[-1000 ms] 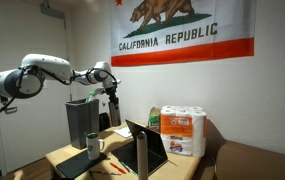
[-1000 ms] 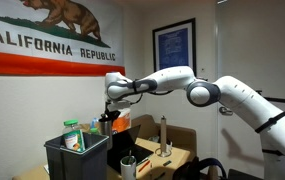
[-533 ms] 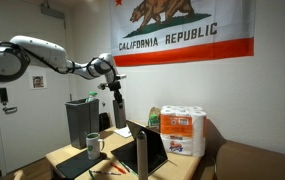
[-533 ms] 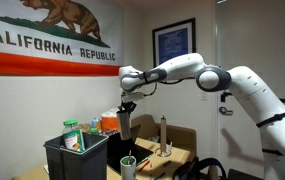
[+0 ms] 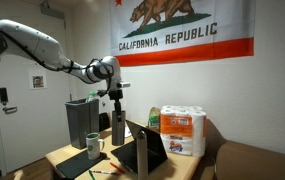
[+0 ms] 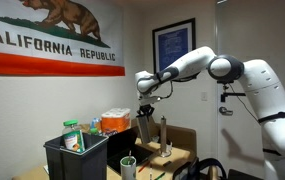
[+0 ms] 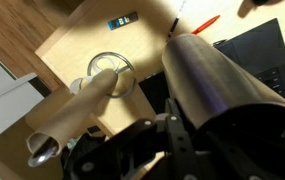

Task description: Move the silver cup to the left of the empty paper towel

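My gripper [image 5: 117,100] is shut on the top of the silver cup [image 5: 118,129], a tall shiny tumbler that hangs upright in the air above the desk. In an exterior view the gripper [image 6: 147,103] holds the cup [image 6: 145,128] just beside the empty paper towel tube [image 6: 163,134]. The tube [image 5: 140,156] stands upright by the laptop. In the wrist view the cup [image 7: 222,90] fills the right half, with the gripper's finger [image 7: 172,135] against it and the tube [image 7: 77,115] lower left.
A white mug with a handle [image 5: 93,146] stands near the desk's front and shows from above in the wrist view [image 7: 112,72]. An open laptop [image 5: 154,147], a dark bin [image 5: 79,121] and a pack of full rolls [image 5: 184,131] crowd the desk.
The arm has carried the silver cup from beside the bin sideways toward the laptop and the tube. The grip has stayed shut.
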